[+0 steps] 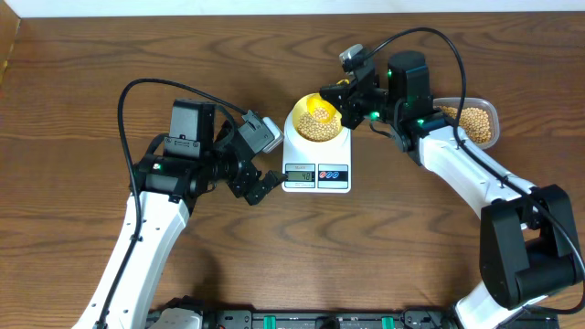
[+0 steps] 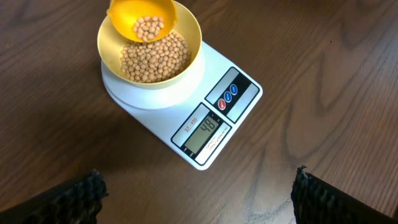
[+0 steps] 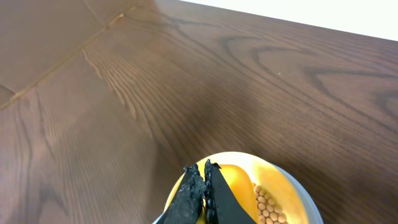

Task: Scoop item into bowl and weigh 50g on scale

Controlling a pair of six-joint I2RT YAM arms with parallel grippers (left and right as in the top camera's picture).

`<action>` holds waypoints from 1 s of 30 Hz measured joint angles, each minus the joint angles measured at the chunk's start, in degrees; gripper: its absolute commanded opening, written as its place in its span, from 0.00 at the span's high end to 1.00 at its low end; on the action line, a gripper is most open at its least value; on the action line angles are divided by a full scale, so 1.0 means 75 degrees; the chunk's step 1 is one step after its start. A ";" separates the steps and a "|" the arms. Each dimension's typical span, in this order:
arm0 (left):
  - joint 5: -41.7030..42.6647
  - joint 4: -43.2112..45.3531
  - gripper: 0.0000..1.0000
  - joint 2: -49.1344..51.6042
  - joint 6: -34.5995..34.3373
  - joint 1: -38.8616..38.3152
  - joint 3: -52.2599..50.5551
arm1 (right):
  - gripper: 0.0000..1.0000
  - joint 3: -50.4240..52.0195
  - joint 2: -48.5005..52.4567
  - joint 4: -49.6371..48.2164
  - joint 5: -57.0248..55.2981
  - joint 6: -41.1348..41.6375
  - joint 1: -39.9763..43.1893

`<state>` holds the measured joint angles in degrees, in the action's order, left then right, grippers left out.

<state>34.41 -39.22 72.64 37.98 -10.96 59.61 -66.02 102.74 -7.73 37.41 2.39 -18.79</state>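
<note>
The pale-yellow bowl (image 1: 318, 125) (image 2: 194, 38) stands on the round platform of the white scale (image 1: 316, 178) (image 2: 186, 102) and holds a layer of tan beans (image 2: 153, 60). The scale's display (image 2: 204, 130) reads 48. A yellow scoop (image 2: 142, 17) with a few beans in it hangs tilted over the bowl's far side. My right gripper (image 1: 345, 108) (image 3: 203, 168) is shut on that scoop from the right. My left gripper (image 1: 265, 184) (image 2: 199, 182) hovers open just left of the scale, with only bare table between its fingers (image 2: 81, 194).
A clear plastic tub (image 1: 477, 123) of more beans sits at the right behind my right arm. The table's back edge runs along the top of the overhead view.
</note>
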 measured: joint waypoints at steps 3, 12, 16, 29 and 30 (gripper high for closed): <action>-0.0003 0.0000 0.02 0.0000 0.0000 0.0000 0.0000 | 0.99 0.0000 0.0000 0.0032 -0.0050 -0.0172 -0.0012; -0.0003 0.0000 0.02 0.0000 0.0000 0.0000 0.0000 | 0.99 0.0000 0.0000 0.0017 -0.0294 -0.0291 -0.0035; 0.0000 0.0000 0.02 0.0000 0.0000 0.0000 0.0000 | 0.99 0.0000 0.0000 0.0003 -0.0338 -0.0291 -0.0035; -0.0003 0.0000 0.02 0.0000 0.0000 0.0000 0.0000 | 0.99 0.0000 0.0000 -0.0070 -0.0350 0.0201 -0.0035; -0.0003 0.0000 0.02 0.0000 0.0000 0.0000 0.0000 | 0.99 0.0000 0.0000 -0.0067 -0.0356 0.0233 -0.0035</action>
<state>34.39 -39.22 72.64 37.98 -10.96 59.61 -66.02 102.74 -8.23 34.74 4.14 -19.05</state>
